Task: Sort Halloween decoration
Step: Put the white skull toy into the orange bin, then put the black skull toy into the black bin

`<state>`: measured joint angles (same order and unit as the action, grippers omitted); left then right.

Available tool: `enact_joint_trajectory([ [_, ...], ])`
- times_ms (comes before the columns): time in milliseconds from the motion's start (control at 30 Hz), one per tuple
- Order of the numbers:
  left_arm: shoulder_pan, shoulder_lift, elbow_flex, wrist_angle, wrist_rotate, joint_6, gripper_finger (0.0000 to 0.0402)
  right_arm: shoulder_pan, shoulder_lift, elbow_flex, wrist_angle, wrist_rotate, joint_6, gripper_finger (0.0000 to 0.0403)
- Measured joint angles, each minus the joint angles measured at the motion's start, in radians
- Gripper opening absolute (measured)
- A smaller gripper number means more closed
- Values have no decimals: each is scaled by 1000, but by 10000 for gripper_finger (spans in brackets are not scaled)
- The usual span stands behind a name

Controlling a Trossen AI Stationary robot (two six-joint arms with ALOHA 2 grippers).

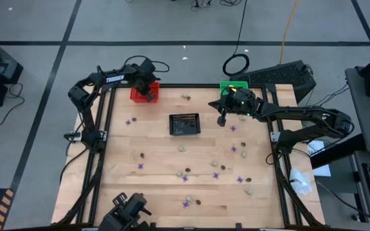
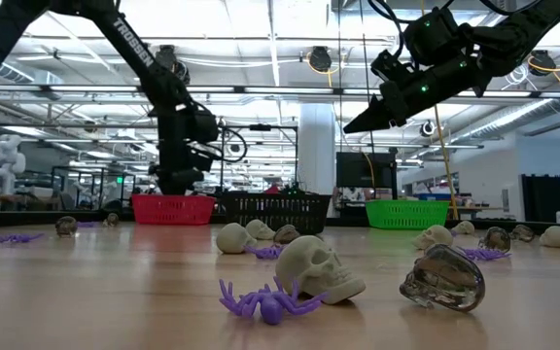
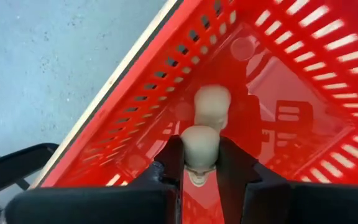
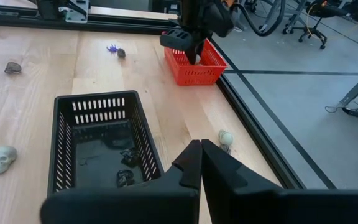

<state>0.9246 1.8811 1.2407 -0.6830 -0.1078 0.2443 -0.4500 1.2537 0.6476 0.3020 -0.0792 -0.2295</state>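
Over the red basket (image 1: 144, 94) at the desk's (image 1: 159, 167) far left corner, your left hand (image 3: 201, 163) grips a pale skull (image 3: 199, 149), so spread those fingers to drop it, while your right hand (image 4: 201, 163), pinched shut and empty, hovers beside the black basket (image 4: 98, 146).

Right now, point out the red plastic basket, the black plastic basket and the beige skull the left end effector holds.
red plastic basket (image 4: 194, 73), right wrist view, front wall
black plastic basket (image 1: 184, 124), high view, floor
beige skull (image 3: 199, 147), left wrist view, crown

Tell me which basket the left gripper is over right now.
The red basket: the left gripper hangs over it holding a pale skull, unlike the black and green ones.
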Motion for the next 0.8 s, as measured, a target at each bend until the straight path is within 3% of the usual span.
enact_joint_trajectory([
  [533, -4, -66, 0, -45, -12, 5, 160, 0, 0, 0, 0, 0, 0, 2],
  [800, -68, -240, -6, -123, -15, 25, 150, 0, 0, 0, -2, 0, 0, 2],
])
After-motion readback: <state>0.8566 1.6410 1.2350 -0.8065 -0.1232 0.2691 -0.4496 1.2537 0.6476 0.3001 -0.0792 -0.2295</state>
